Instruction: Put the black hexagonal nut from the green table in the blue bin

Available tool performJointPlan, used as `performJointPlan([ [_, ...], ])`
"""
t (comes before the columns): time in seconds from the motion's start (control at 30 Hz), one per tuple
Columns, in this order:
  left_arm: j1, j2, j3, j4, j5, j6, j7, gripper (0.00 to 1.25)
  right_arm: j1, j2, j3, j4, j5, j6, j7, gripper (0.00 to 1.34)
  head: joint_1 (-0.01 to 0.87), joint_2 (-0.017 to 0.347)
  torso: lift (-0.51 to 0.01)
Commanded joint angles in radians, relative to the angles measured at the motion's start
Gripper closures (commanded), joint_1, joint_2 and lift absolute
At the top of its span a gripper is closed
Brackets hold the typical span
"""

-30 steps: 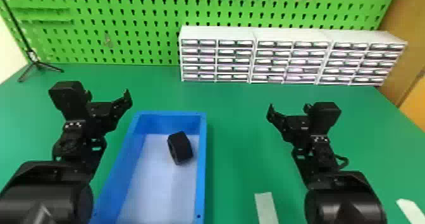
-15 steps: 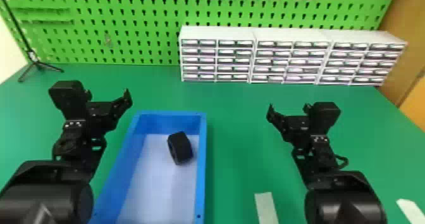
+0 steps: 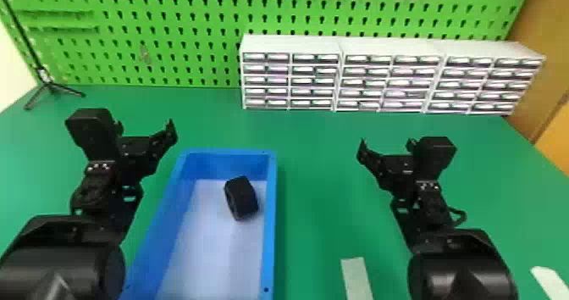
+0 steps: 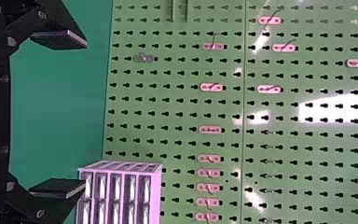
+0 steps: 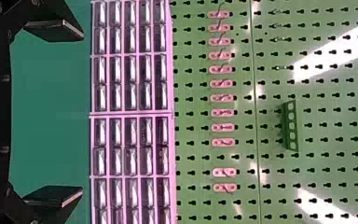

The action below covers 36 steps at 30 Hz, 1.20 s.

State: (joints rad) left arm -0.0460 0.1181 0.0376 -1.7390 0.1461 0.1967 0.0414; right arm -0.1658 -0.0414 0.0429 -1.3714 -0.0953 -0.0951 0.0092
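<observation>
The black hexagonal nut (image 3: 241,198) lies inside the blue rectangular bin (image 3: 272,218), near its far right corner. The black left gripper (image 3: 146,129) and black right gripper (image 3: 387,148) both have their fingers spread.

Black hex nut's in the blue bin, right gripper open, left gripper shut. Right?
One thing off: the left gripper is open, not shut. The left wrist view shows its two fingers standing wide apart with nothing between them. The rest holds: the black hex nut is in the blue bin, and the right gripper is open.
</observation>
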Motion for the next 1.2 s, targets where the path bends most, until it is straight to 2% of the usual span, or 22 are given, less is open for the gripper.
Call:
performJointPlan([
  [0.0, 0.0, 0.0, 0.001, -0.001, 0.003, 0.0, 0.002, 0.22, 0.0, 0.0, 0.0, 0.0, -0.001, 0.0, 0.0, 0.14, 0.683, 0.028, -0.096],
  [1.17, 0.0, 0.0, -0.001, 0.001, 0.003, 0.0, 0.003, 0.22, -0.003, -0.005, 0.006, 0.0, -0.003, 0.0, 0.0, 0.14, 0.683, 0.028, -0.096],
])
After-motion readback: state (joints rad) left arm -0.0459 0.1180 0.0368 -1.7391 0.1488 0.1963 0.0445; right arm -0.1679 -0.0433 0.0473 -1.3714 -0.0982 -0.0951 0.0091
